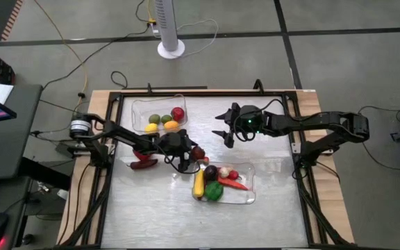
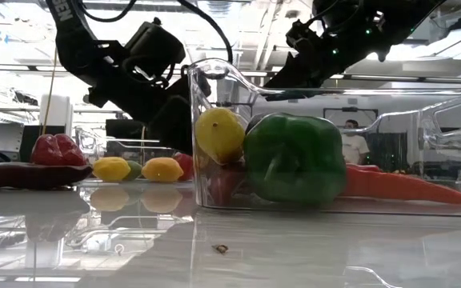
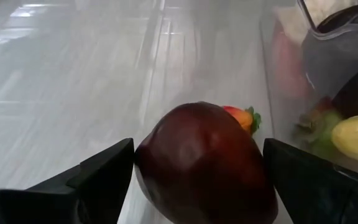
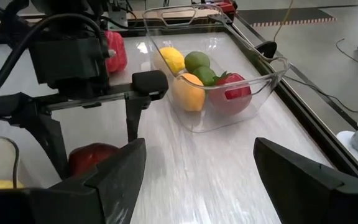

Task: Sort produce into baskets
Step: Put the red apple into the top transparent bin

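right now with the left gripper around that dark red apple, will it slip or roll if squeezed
The apple looks round and glossy, so it may squirt from between the left gripper's fingers. If nudged, it would probably roll on the smooth table.

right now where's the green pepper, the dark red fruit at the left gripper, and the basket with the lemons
green pepper (image 2: 293, 158), low view, middle of its front face
dark red fruit (image 3: 204, 165), left wrist view, centre of its rounded top
basket with the lemons (image 4: 263, 78), right wrist view, clear corner wall
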Available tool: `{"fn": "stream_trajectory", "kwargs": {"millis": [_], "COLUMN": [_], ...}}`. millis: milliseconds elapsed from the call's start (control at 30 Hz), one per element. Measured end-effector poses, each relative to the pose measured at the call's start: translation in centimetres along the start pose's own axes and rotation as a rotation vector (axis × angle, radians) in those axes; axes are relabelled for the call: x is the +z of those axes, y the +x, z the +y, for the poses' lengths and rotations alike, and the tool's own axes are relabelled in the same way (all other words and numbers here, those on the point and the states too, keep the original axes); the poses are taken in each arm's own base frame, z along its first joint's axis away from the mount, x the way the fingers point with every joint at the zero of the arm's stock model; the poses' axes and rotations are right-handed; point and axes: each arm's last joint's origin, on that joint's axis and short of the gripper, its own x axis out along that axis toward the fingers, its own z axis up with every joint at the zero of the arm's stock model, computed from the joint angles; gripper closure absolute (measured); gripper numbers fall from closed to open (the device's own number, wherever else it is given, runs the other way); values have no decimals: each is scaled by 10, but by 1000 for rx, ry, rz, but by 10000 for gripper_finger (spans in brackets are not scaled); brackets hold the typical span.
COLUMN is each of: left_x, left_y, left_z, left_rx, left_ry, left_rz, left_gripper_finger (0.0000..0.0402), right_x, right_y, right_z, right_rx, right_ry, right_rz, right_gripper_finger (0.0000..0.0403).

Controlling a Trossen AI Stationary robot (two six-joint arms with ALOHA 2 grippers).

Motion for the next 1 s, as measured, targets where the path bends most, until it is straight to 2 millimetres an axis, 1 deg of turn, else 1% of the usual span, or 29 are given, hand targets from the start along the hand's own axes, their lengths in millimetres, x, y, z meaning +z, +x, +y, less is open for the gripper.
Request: {"fn": "stream_trajectory", "kwargs": {"millis": [133, 400, 467, 600, 733, 800, 867, 933, 1000], "left_x": [0, 2, 2, 6, 18, 27, 40, 54, 66], "left_y": [0, -2, -2, -8, -23, -34, -47, -62, -74], "left_z": [0, 0, 0, 1, 3, 4, 4, 3, 1], "left_rx": [0, 4, 4, 26, 78, 111, 121, 98, 25], "left_ry": [10, 3, 4, 17, 60, 80, 94, 96, 72], "left_rz": [-1, -5, -6, 1, -23, -53, -120, -212, -294], "left_gripper_finger": [83, 156, 166, 171, 173, 174, 174, 174, 174], "right_x": [0, -1, -1, -1, -2, -1, -1, -1, -1], "right_y": [0, 0, 0, 0, 0, 0, 0, 0, 0], "right_z": [0, 1, 0, 0, 1, 1, 0, 0, 0], "right_rx": [-1, 2, 2, 2, 2, 2, 2, 0, 0], "right_ry": [1, 2, 3, 2, 2, 1, -1, 0, 0], "right_rz": [0, 8, 8, 8, 16, 15, 13, 15, 14], "right_gripper_finger": [78, 78, 78, 78, 78, 78, 78, 78, 78]}}
